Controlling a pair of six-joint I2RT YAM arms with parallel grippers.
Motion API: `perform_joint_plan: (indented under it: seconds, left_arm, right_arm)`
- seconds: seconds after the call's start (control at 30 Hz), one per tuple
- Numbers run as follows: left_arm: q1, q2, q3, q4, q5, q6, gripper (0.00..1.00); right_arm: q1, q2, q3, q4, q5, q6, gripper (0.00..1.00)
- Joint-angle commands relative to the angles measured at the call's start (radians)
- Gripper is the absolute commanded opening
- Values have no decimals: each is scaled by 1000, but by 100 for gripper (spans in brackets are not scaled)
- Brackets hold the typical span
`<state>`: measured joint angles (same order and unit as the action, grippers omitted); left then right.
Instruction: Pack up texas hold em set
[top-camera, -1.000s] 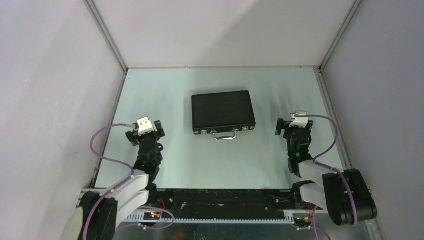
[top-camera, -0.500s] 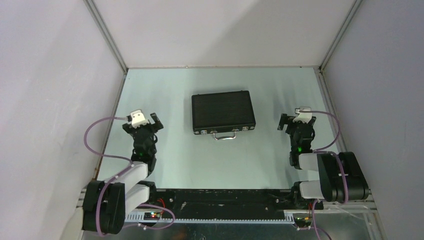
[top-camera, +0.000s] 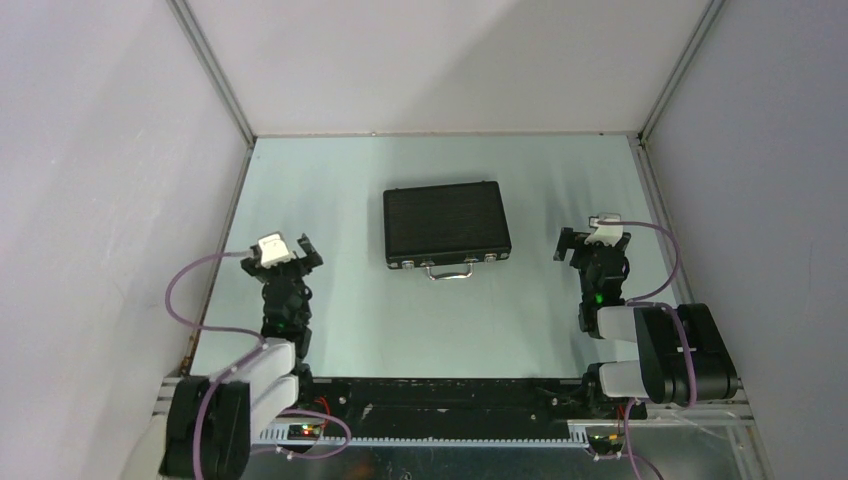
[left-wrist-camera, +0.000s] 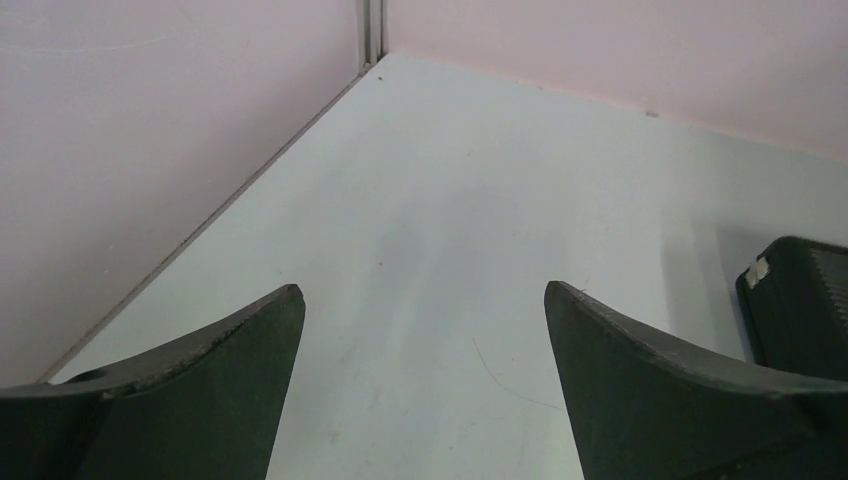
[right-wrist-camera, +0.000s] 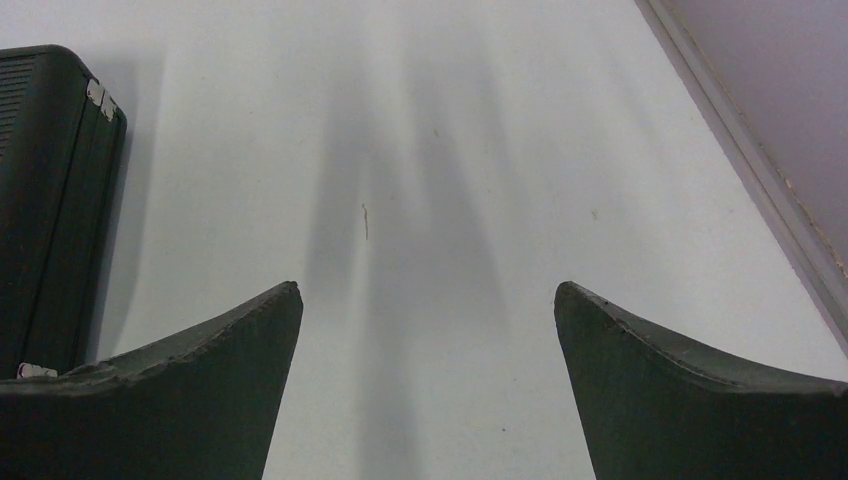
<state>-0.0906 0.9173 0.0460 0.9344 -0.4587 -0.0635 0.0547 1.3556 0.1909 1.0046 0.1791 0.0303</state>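
Black ribbed briefcase (top-camera: 446, 224) lies flat and shut on the pale bench (top-camera: 340, 180), about mid-bench L-R and a bit toward the far side. Its metal handle (top-camera: 450, 272) sits on the near edge, pointing at the arm bases. Small silver latches (top-camera: 408, 263) flank the handle; they look closed, but they're too small in the top view to be sure. No chips, cards or dice visible outside the case.

Left end effector (top-camera: 282, 250) hangs over the bench, left of the case and slightly nearer, well apart from it. In the left wrist view its fingers (left-wrist-camera: 230, 370) are spread wide w/ only bare bench between them, and a corner of the case shows at the right edge.

Right end effector (top-camera: 593, 245) is right of the case, roughly level w/ its near edge, not touching. It is also spread wide; in the right wrist view bare bench lies between the fingers (right-wrist-camera: 660, 390) and the case's side is at far left.

Grey enclosure walls (top-camera: 100, 150) surround the bench on three sides.
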Motion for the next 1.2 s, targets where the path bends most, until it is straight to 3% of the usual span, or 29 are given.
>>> perform_joint_plan:
  seconds: [0.0, 0.13, 0.23, 1.17]
  left_arm:
    - [6, 173, 39, 197, 47, 104, 97]
    - [21, 350, 85, 269, 30, 104, 99]
    - [50, 338, 123, 164, 69, 74, 100]
    - [73, 344, 143, 137, 110, 71, 100]
  right_arm:
    - [-5, -1, 28, 30, -4, 6, 100]
    - [-6, -1, 28, 29, -6, 5, 100]
    - [-7, -1, 27, 29, -8, 9, 100]
    - [-9, 0, 28, 25, -10, 9, 100]
